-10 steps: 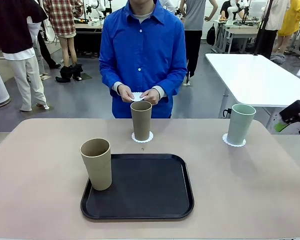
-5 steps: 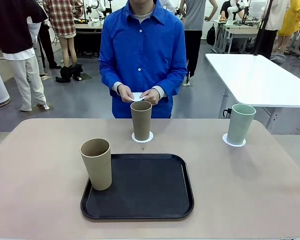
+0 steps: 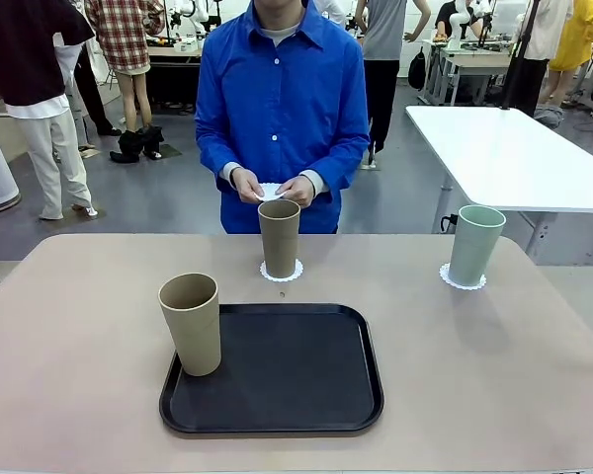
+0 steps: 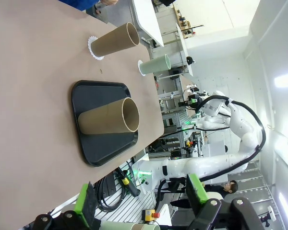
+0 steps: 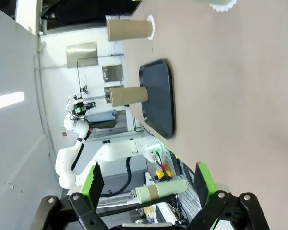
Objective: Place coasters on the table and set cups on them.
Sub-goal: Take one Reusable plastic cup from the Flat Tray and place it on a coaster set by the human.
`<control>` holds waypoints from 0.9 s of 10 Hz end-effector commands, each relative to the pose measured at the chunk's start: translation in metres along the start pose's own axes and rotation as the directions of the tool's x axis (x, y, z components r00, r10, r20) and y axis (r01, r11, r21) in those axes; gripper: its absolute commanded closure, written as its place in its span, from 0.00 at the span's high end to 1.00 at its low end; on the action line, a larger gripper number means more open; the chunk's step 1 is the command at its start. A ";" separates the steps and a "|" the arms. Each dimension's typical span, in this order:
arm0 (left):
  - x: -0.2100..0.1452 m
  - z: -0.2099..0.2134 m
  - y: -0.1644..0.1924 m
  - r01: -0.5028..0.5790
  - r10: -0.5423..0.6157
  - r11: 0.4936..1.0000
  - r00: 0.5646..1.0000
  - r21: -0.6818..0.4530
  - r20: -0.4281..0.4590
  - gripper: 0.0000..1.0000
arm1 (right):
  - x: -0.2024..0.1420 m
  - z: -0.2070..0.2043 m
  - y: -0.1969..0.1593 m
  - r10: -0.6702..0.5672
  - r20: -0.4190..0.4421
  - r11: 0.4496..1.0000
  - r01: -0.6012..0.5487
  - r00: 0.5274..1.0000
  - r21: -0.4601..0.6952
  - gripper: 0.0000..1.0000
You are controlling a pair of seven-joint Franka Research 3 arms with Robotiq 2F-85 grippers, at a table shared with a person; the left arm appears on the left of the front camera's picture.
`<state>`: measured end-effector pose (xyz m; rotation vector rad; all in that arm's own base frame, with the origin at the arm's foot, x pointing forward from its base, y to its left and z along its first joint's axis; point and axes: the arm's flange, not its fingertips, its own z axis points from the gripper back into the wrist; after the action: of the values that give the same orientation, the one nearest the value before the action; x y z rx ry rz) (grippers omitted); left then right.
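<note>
A brown cup [image 3: 279, 237] stands on a lacy white coaster [image 3: 282, 271] at the far middle of the table [image 3: 79, 326]. At the far right, a mint cup [image 3: 474, 244] stands on a second coaster [image 3: 462, 280]. A tan cup [image 3: 190, 323] stands on the left part of the black tray [image 3: 296, 375]. The person's hands hold a third coaster [image 3: 270, 191] above the table's far edge. My left gripper [image 4: 141, 201] is open and empty, well back from the tan cup [image 4: 108, 116]. My right gripper [image 5: 149, 184] is open and empty, off to the side of the tray [image 5: 158, 98].
A person in a blue shirt [image 3: 282, 99] stands at the far side. A white table [image 3: 504, 148] stands behind on the right. Bare tabletop lies to the left of the tray and along the right side.
The right gripper, seen at the front view's right edge a second ago, has drawn back out of the picture. The cups, coasters and the person's hands have stayed put.
</note>
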<state>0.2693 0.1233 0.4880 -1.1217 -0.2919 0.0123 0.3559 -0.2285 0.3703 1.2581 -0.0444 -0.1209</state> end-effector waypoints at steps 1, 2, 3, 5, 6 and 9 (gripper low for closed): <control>0.000 0.001 -0.001 0.014 -0.013 1.000 1.000 -0.020 0.010 1.00 | -0.004 -0.006 -0.003 0.026 0.086 0.999 -0.030 0.996 0.044 1.00; 0.000 0.001 -0.001 0.014 -0.013 1.000 1.000 -0.020 0.010 1.00 | -0.006 -0.006 -0.002 0.031 0.096 0.999 -0.035 0.995 0.041 1.00; 0.000 0.001 -0.001 0.014 -0.013 1.000 1.000 -0.020 0.010 1.00 | -0.007 -0.006 -0.001 0.025 0.114 0.998 -0.032 0.993 0.052 1.00; 0.000 0.001 -0.001 0.014 -0.013 1.000 1.000 -0.020 0.010 1.00 | -0.006 -0.008 -0.001 0.020 0.129 0.999 -0.025 0.991 0.036 1.00; 0.000 0.001 -0.001 0.014 -0.013 1.000 1.000 -0.020 0.010 1.00 | -0.005 -0.009 0.000 0.008 0.125 1.000 -0.012 0.992 0.024 1.00; 0.000 0.001 -0.001 0.014 -0.013 1.000 1.000 -0.020 0.010 1.00 | -0.004 0.000 -0.003 0.013 0.092 0.999 -0.017 0.996 0.040 1.00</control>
<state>0.2693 0.1233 0.4880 -1.1217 -0.2919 0.0122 0.3525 -0.2283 0.3664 1.2844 -0.1363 -0.1677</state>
